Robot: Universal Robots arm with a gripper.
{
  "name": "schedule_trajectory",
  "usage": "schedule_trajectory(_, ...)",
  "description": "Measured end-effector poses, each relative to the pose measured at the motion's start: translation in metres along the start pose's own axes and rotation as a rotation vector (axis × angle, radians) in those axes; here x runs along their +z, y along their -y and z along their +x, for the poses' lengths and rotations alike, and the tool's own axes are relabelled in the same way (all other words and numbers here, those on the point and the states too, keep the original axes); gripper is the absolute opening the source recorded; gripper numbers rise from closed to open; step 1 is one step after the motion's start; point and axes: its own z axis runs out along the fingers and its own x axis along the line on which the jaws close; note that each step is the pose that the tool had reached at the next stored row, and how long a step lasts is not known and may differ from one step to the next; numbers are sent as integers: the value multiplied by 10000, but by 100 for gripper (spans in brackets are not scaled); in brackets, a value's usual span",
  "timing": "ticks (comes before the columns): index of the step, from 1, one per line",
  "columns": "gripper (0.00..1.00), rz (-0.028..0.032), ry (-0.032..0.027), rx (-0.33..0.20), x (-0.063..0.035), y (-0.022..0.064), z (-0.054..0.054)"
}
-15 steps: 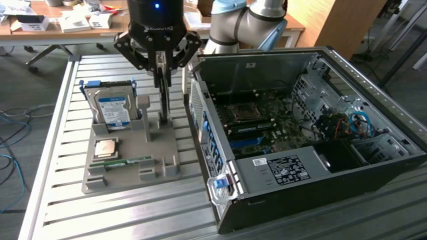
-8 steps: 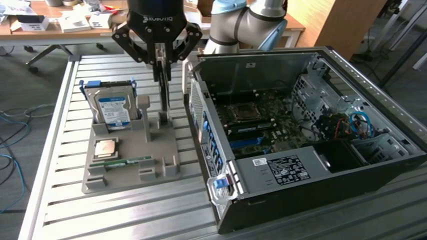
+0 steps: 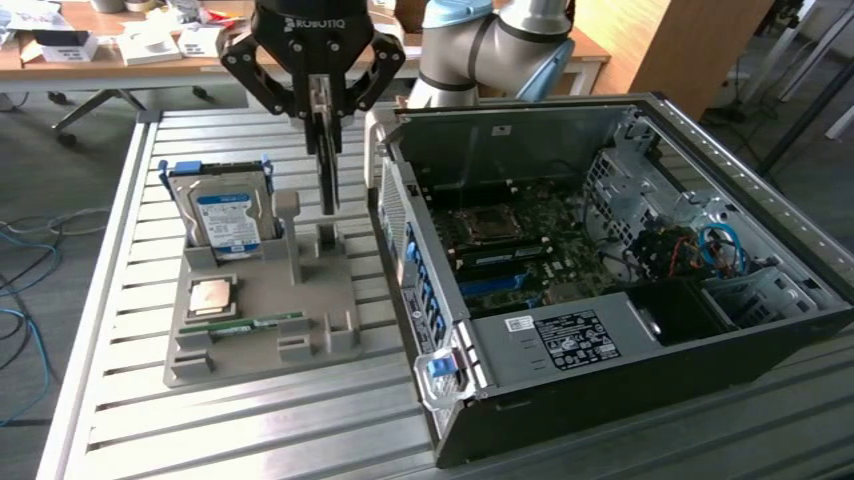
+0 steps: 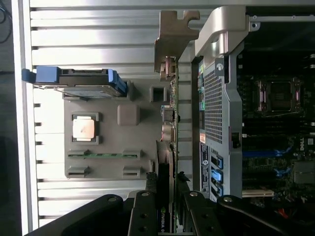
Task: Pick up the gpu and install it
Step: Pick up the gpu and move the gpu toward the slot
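My gripper (image 3: 324, 112) hangs over the grey fixture (image 3: 262, 352), shut on the gpu (image 3: 327, 165). The gpu is held edge-on and upright, and its lower end is just above or at the fixture's rear slot; I cannot tell whether they touch. In the wrist view the gpu (image 4: 166, 162) runs as a thin dark edge between the black fingers (image 4: 145, 211), with its silver bracket (image 4: 173, 37) at the far end. It sits beside the open computer case (image 3: 587, 340), close to the case's rear panel (image 4: 214, 108). The motherboard (image 3: 521, 250) lies exposed inside.
The fixture also holds a hard drive (image 3: 227, 215) with blue rails, a CPU (image 3: 211, 296) and a green memory stick (image 3: 247, 323). All of it rests on a slatted metal table (image 3: 120, 400). A cluttered desk (image 3: 120, 45) stands behind.
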Motion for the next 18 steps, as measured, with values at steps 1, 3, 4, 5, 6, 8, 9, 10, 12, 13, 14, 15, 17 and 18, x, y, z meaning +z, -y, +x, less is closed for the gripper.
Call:
schedule_trajectory(1,26,-1,0,0,-9,0,0)
schedule_trajectory(3,26,0,0,0,-25,-1,0)
schedule_trajectory(4,26,-1,0,0,-27,-1,0)
schedule_trajectory(5,26,-1,0,0,-27,-1,0)
schedule_trajectory(6,26,-1,0,0,-27,-1,0)
schedule_trajectory(8,26,-1,0,0,-28,-2,-1)
schedule_trajectory(9,26,-1,0,-1,-28,-1,-1)
schedule_trajectory(10,26,0,0,0,-28,-1,-1)
schedule_trajectory(12,26,1,-2,-1,-29,-2,-3)
schedule_trajectory(13,26,1,-3,-4,-29,-2,-9)
schedule_trajectory(14,26,1,-2,-2,-29,-2,-16)
schedule_trajectory(15,26,0,-1,-1,-28,-3,-23)
schedule_trajectory(17,26,-1,0,-1,-27,-4,-47)
schedule_trajectory(18,26,-1,-1,0,-27,-5,-61)
